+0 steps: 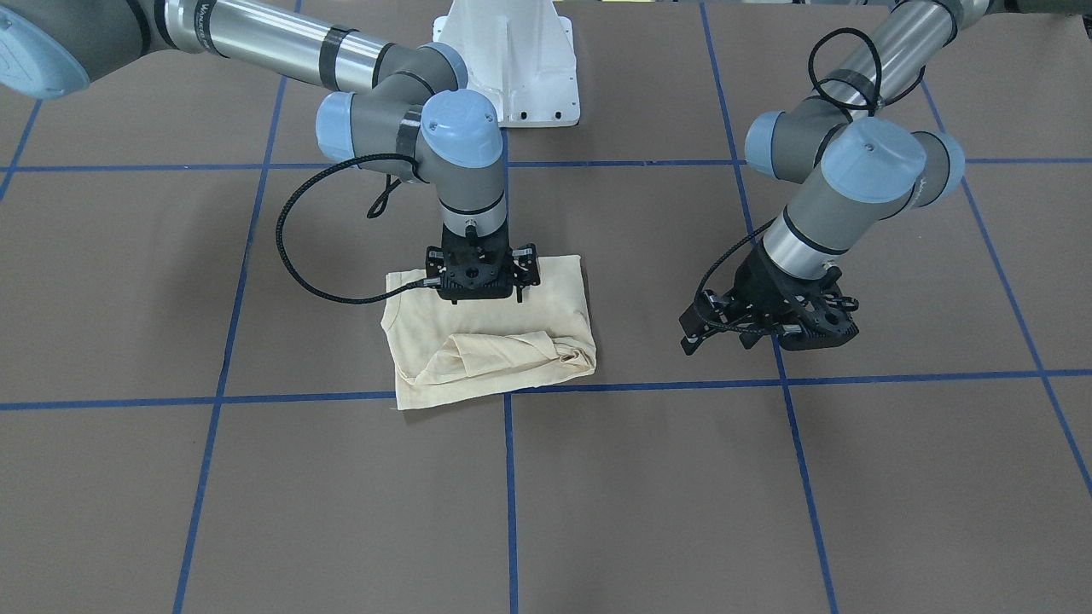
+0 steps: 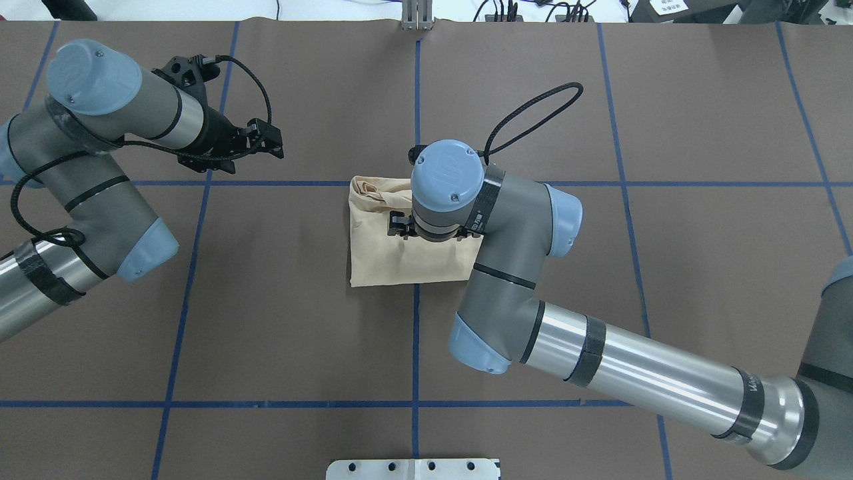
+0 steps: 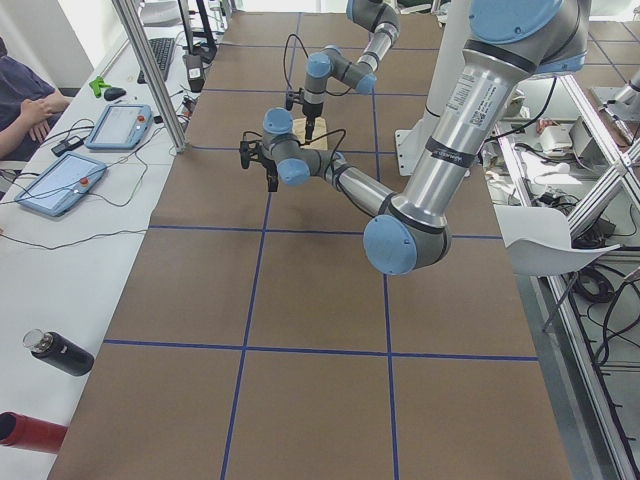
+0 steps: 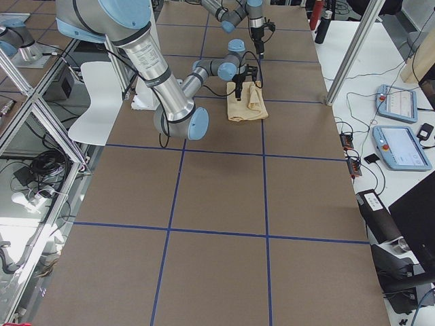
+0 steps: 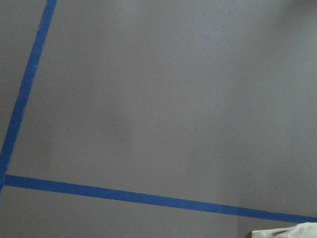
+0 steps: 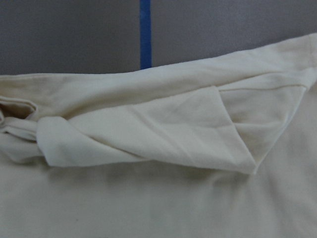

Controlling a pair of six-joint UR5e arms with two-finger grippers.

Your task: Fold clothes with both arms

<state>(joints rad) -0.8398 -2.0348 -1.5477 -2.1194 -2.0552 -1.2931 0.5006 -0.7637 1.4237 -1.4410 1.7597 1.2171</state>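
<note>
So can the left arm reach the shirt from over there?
Probably yes. Only bare table lies between the left gripper and the shirt, and the shirt's edge nearest it is uncovered. The right gripper stands over the shirt's middle, so that part is taken.

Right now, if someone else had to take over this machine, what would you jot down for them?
Right gripper: pointing straight down over the shirt. Its jaws are open.
Left gripper: open and empty, over bare table beside the shirt.
Done: the shirt is folded into a small rectangle.
Left: the bunched fabric along the edge farthest from the robot probably wants tidying.
</note>
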